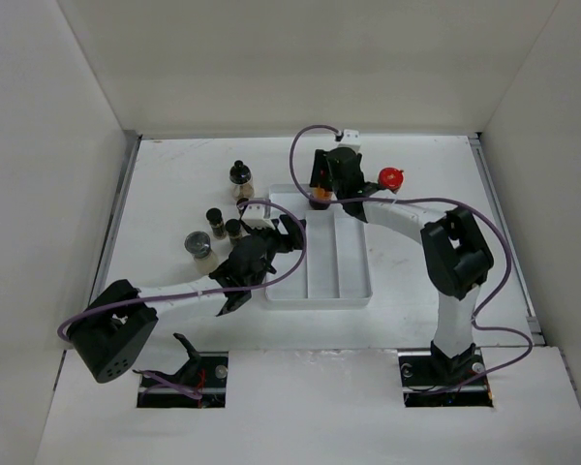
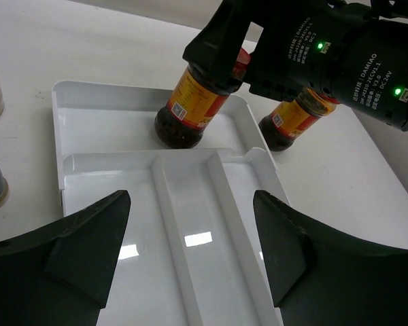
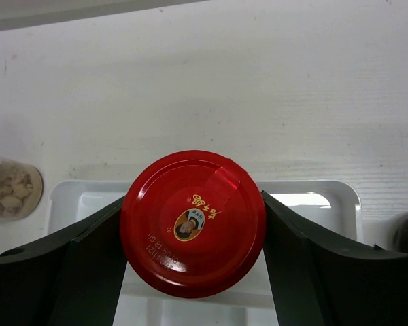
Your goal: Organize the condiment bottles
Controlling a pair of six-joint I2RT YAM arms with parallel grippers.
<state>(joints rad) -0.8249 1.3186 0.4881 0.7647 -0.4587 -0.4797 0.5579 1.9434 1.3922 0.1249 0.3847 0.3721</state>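
My right gripper (image 3: 194, 227) is open around a red-capped jar (image 3: 192, 204), the cap between its fingers. The jar (image 2: 190, 112) stands a little tilted on the floor of the far compartment of the white divided tray (image 2: 109, 112). A second red-capped jar (image 1: 391, 177) stands on the table just right of the tray. My left gripper (image 2: 190, 238) hovers open over the tray's long compartments with nothing between its fingers. Left of the tray stand four black-capped bottles (image 1: 239, 176), (image 1: 216, 219), (image 1: 233, 229) and a clear silver-capped jar (image 1: 197, 244).
White walls close in the table on three sides. The left arm lies across the tray's near-left corner (image 1: 271, 295). The right arm reaches over the tray's right side, its purple cable (image 1: 300, 145) looping above the far end.
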